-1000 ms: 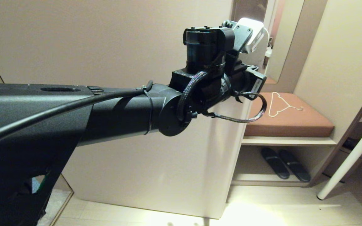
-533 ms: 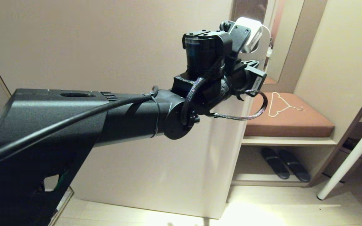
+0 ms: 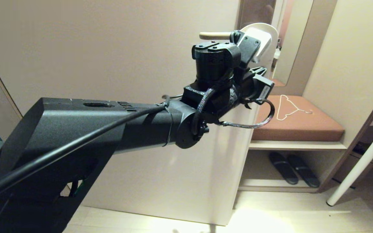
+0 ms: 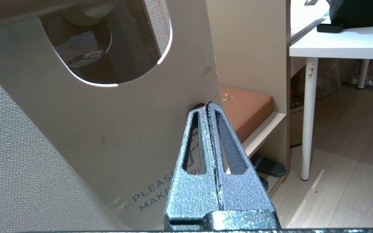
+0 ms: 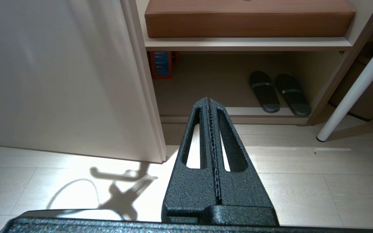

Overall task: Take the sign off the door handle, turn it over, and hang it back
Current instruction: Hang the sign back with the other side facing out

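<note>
fingers [image 4: 207,108] of the left gripper [image 4: 207,106] apparently clenched in front of the sign's [image 4: 108,129] edge.

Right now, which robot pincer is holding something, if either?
The left pincer is shut on nothing, in front of the edge of the sign, up by the door handle. The right pincer is shut on nothing, pointing toward the low shelf.

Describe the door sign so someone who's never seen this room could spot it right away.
Start at the big beige door; near its right edge sits the door handle. The sign, hanging on the handle behind the left tool, is the flat pale card with an oval hole, printed "PLEASE MAKE".
</note>
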